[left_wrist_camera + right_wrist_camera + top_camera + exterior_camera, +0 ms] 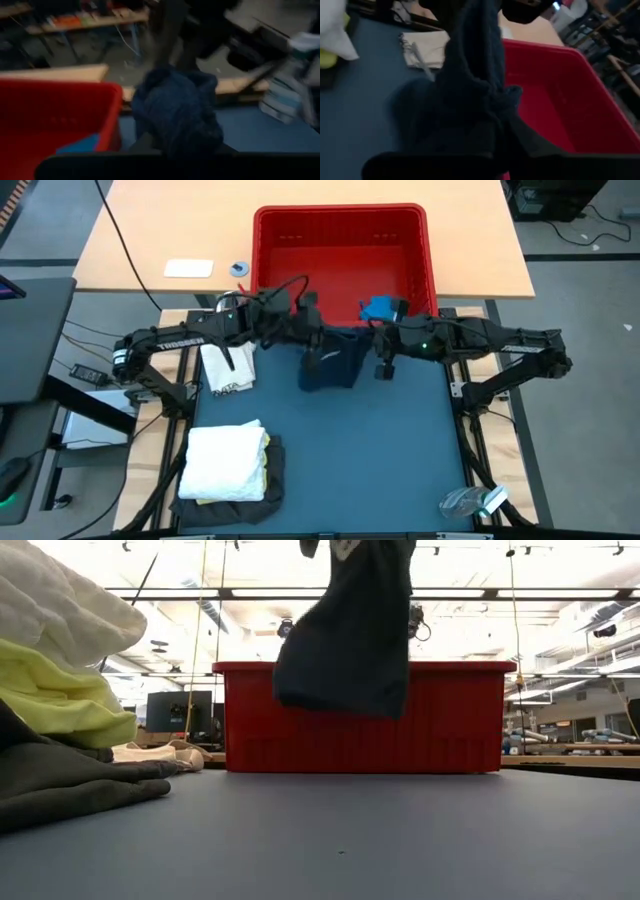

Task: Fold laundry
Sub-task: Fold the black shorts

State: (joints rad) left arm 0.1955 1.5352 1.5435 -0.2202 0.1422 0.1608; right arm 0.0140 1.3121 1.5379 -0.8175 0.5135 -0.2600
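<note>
A dark navy garment (330, 362) hangs between my two grippers over the far part of the blue table, in front of the red basket (300, 240). My left gripper (312, 332) is at its upper left end and my right gripper (373, 338) at its upper right end, both shut on it. In the low view the garment (345, 640) hangs well above the tabletop. Near the left front corner a folded white cloth (225, 458) lies on a yellow piece (50, 690) and a dark grey garment (272, 470). A small blue piece (378, 308) lies in the basket. My left gripper holds the navy garment's upper left end (318, 340), coming about level from the table's left. The cloth bunches up right at the fingers (175, 120), which themselves stay in the dark. The garment hangs below, clear of the table. My right gripper holds the garment's upper right end (362, 340), coming from the table's right and slanting a little down. Bunched folds of cloth (470, 100) rise straight from the fingers and cover the place of contact. The cloth hangs slack, off the table.
The red basket stands at the table's far edge. A white bag with straps (226, 368) lies at the far left of the table. A clear plastic item (470, 502) sits at the near right corner. The blue tabletop (380, 450) stretches between them.
</note>
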